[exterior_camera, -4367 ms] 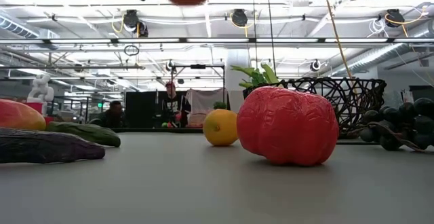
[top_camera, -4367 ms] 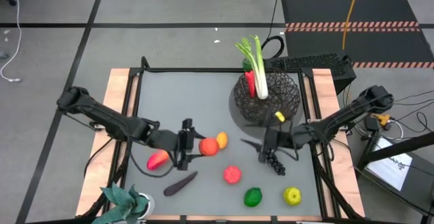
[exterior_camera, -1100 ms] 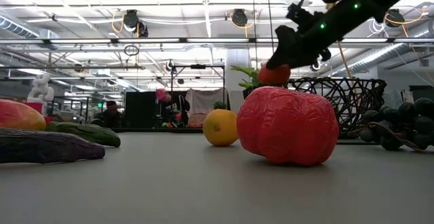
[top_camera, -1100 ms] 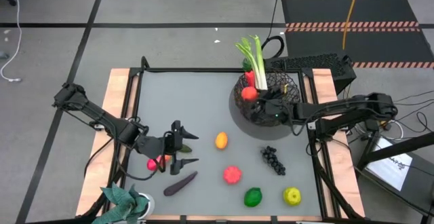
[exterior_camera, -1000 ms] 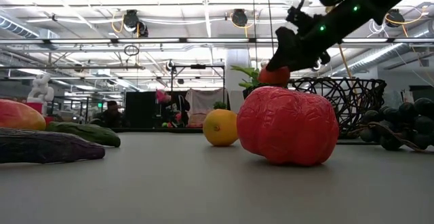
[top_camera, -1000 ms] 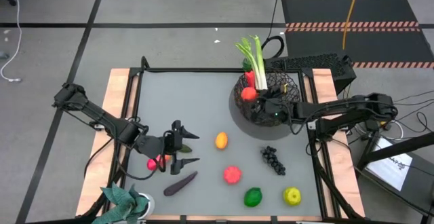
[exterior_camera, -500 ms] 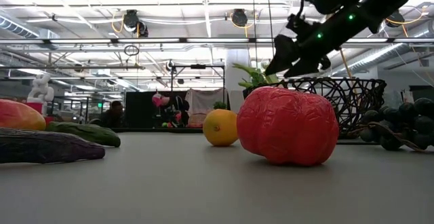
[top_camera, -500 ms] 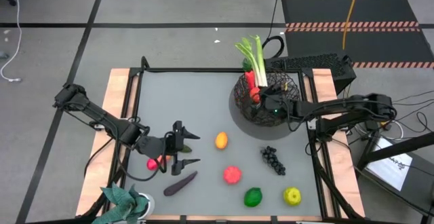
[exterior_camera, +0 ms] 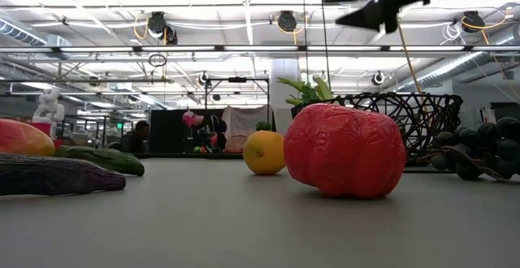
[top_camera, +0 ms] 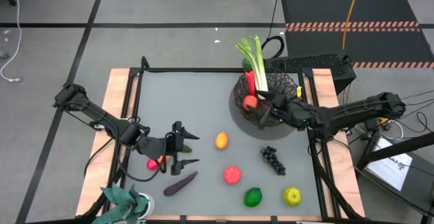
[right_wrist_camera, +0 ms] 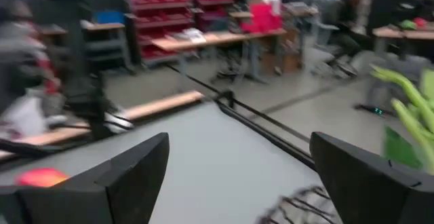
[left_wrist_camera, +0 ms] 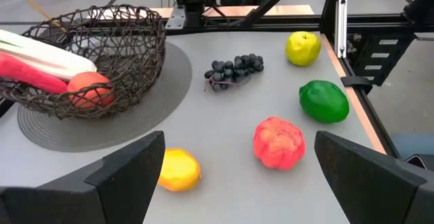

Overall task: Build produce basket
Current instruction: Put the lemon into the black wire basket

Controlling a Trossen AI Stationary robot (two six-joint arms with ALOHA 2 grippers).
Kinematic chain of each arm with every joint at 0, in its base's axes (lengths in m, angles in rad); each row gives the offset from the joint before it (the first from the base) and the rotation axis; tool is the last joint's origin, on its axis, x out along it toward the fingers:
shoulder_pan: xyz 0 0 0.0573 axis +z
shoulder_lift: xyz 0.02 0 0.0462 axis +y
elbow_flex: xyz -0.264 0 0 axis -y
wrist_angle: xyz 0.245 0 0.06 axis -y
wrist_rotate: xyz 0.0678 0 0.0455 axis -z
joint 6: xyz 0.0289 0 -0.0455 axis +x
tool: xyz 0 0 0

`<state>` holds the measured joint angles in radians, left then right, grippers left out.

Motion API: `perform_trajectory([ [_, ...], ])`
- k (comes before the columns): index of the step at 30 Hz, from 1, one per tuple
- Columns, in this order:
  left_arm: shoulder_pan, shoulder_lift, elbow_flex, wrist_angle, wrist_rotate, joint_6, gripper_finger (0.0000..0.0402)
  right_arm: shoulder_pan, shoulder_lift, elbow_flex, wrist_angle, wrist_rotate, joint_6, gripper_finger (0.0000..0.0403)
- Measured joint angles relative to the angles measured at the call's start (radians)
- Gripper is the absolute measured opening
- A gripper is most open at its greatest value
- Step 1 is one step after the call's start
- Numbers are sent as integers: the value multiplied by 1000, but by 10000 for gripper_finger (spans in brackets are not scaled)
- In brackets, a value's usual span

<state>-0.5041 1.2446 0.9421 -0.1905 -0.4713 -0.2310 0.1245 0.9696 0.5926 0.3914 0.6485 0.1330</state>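
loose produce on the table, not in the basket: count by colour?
Red: 2, ribbed fruit, mango
Orange: 1, citrus
Yellow: 1, apple
Green: 2, lime, cucumber
Dark purple: 2, grapes, eggplant
Total: 8

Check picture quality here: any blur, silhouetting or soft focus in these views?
Right wrist view: motion-smeared throughout, room streaked. Low view: right gripper a black silhouette against bright ceiling lights; nearest table surface soft. High view: even light, sharp. Left wrist view: sharp on the basket and grapes.
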Motion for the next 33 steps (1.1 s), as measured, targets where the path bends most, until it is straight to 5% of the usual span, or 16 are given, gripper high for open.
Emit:
perform_trajectory([
  [8, 12, 85, 0, 87, -2, 43, 376, 111, -36, 0, 8, 0, -85, 339],
  [23, 160, 496, 0, 334, -7, 88, 377, 183, -36, 0, 15, 3, -156, 339],
  [29, 168, 591, 0, 362, -196, -16, 377, 185, -36, 1, 24, 4, -188, 339],
  [33, 176, 620, 0, 407, -225, -114, 377, 185, -36, 1, 25, 4, -189, 339],
])
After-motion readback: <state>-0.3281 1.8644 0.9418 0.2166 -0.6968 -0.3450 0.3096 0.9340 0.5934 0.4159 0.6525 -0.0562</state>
